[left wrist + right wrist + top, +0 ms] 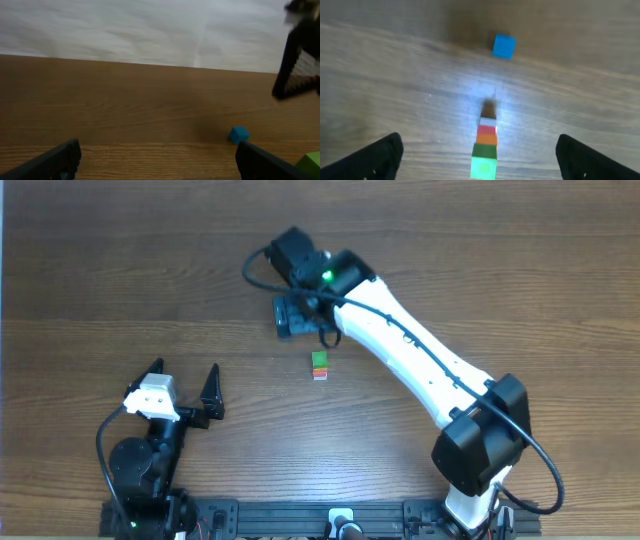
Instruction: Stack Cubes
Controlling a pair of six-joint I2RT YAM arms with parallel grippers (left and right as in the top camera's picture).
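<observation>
The right gripper (296, 316) is hovering open-jawed by the stack (320, 365) mid-table, likely targeting the blue cube (503, 46). The left gripper (185, 372) is idling open near the table's (520, 270) front edge.

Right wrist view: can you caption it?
Open right gripper over green-topped stack of coloured cubes; small blue cube apart on wooden table.

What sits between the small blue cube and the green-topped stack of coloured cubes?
Nothing: bare wooden tabletop separates small blue cube from green-topped stack, per right wrist view.
</observation>
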